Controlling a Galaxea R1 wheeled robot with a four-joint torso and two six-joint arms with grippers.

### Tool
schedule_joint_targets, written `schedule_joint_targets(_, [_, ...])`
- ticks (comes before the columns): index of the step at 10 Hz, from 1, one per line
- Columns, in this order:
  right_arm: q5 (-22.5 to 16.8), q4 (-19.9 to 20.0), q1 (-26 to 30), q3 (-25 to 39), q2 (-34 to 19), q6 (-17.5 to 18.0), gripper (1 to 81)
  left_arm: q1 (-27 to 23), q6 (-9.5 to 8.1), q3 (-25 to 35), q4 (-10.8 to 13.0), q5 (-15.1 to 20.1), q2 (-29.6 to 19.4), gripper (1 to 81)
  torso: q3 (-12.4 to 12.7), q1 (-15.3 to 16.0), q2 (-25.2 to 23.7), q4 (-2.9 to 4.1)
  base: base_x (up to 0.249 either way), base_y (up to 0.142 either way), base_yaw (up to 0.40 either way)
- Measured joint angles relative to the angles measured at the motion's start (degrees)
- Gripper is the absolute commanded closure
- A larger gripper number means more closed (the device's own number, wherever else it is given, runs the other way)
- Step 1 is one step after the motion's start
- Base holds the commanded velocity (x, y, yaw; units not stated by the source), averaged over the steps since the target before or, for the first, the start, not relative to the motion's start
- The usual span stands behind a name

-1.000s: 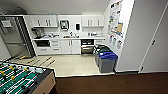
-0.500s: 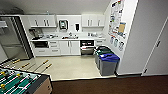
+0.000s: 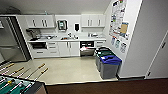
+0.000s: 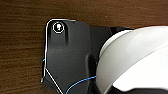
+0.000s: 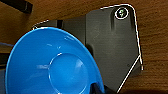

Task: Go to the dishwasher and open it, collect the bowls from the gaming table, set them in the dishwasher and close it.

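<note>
Close under the right wrist sits a bright blue bowl [image 5: 52, 67], round, smooth and glossy, its hollow empty with a flat circular base; dark wood-grain floor [image 5: 155, 37] lies beneath it. Whether the right claw is clamped on that bowl cannot be told. Close under the left wrist a white bowl-like rounded shape [image 4: 135, 60] shows, smooth and matte, above the same dark planked floor; the left claw's state cannot be told either.

In the head view, nearest at the lower left corner, is the table-football table [image 3: 15, 86] with its green field and rods. Beyond the dark floor begins a pale, smooth kitchen floor [image 3: 67, 68]. On it, by the right wall, stand two boxy grey bins [image 3: 108, 65], the nearer with a blue lid, the farther with a green one.

Farthest, along the back wall, run white cabinets [image 3: 67, 48] under a pale counter surface [image 3: 67, 38]. The dishwasher [image 3: 87, 48] sits among them, its door open, dark inside with a rack showing.
</note>
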Motion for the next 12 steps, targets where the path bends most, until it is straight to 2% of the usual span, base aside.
schedule_joint_targets(12, [-0.6,0.0,0.0,0.0,0.1,0.0,81.1,0.0,0.0,0.1,0.0,-0.2,-0.2,81.1,0.0,0.0,0.0,0.0,0.236,0.0,0.0])
